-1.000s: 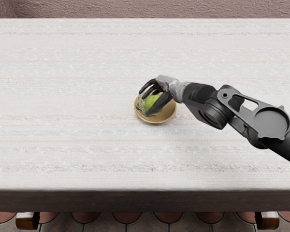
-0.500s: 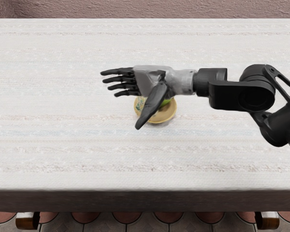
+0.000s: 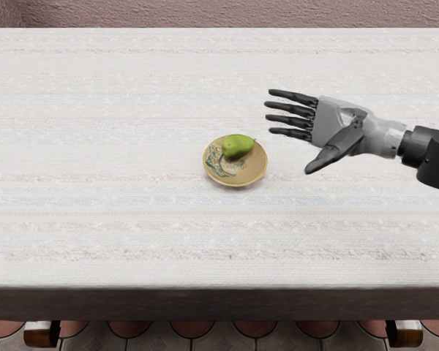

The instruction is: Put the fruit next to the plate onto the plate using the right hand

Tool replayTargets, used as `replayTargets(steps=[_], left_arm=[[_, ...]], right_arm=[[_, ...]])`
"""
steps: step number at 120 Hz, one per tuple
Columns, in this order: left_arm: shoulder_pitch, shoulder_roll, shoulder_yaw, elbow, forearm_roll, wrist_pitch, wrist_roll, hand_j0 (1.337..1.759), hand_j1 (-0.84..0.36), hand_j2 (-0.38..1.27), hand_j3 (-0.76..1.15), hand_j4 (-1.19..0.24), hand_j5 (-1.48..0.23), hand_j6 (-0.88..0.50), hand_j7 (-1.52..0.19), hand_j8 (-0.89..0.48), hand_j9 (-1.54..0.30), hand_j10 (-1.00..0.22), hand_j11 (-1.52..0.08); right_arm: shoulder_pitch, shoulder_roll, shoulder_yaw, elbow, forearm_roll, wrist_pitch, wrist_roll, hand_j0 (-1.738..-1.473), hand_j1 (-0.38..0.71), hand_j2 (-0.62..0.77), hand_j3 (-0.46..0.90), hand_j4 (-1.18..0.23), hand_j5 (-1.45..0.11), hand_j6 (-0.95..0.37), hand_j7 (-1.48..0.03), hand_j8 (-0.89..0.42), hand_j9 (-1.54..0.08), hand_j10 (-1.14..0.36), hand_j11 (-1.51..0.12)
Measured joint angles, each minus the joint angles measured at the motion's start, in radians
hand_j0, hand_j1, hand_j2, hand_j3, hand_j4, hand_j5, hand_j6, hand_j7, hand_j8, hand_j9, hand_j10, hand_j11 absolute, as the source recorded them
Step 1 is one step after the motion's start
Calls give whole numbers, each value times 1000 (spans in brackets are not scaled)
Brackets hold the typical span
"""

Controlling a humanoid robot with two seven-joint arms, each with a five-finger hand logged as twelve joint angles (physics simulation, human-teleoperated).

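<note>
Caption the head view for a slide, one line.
A green fruit lies on the small plate while the open right hand hovers to its right over the table.

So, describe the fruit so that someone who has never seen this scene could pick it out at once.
Start at the long pale table and find the small round tan plate near its middle. On it lies a green fruit, the only green thing there; the open right hand hovers apart at picture right.
</note>
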Motion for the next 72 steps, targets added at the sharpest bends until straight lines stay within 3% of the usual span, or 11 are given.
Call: replayTargets(steps=[72], left_arm=[[-1,0,0,0,0,0,0,1658,345,1,0,-4,-5,-4,-5,-4,-5,-4,-5]], right_arm=[[-215,-144,308,-42,115,0,0,-1658,-327,-3,0,-18,-25,-18,-25,-18,-25,-18,-25]])
